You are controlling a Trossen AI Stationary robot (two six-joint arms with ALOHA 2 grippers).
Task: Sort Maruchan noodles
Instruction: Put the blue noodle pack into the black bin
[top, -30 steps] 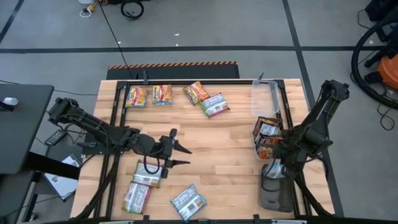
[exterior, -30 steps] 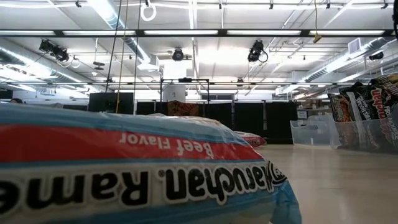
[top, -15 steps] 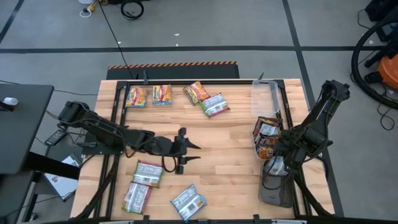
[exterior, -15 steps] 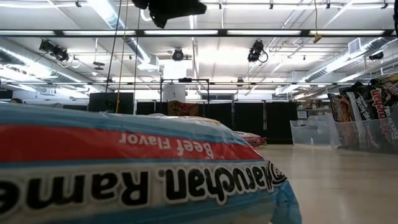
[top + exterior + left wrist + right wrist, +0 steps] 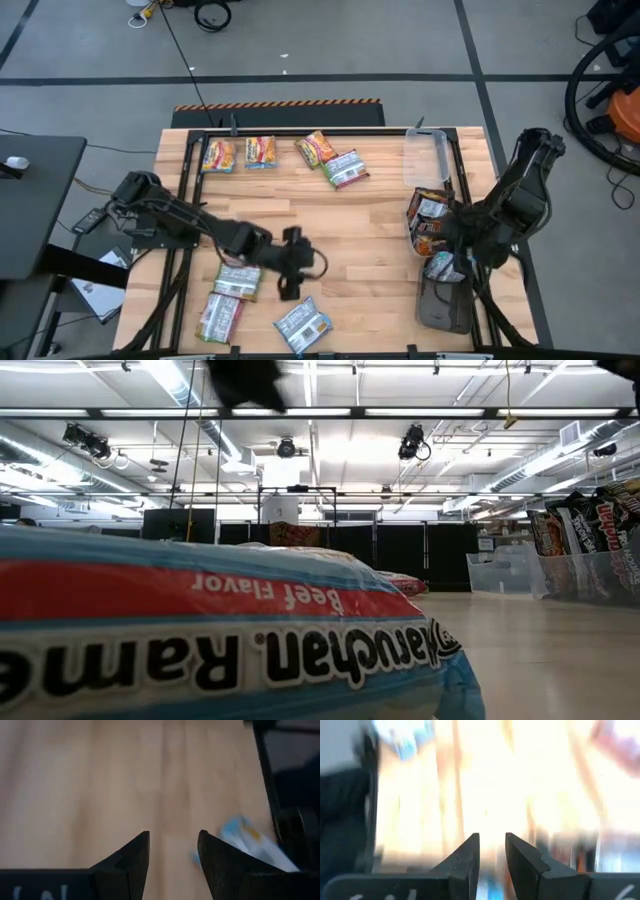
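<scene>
Two arms over wooden table point(image 5: 370, 225). Left gripper point(image 5: 291, 283) near front centre, fingers point(image 5: 131, 865) apart, empty, just above pale blue packet point(image 5: 303, 324). Silver-green packet point(image 5: 238, 281) beside it, another packet point(image 5: 220, 316) nearer front edge. Four packets point(image 5: 260, 151) along far edge. Right gripper point(image 5: 492, 855) at right side, fingers slightly parted, empty, beside clear tray with dark packets point(image 5: 430, 222).
</scene>
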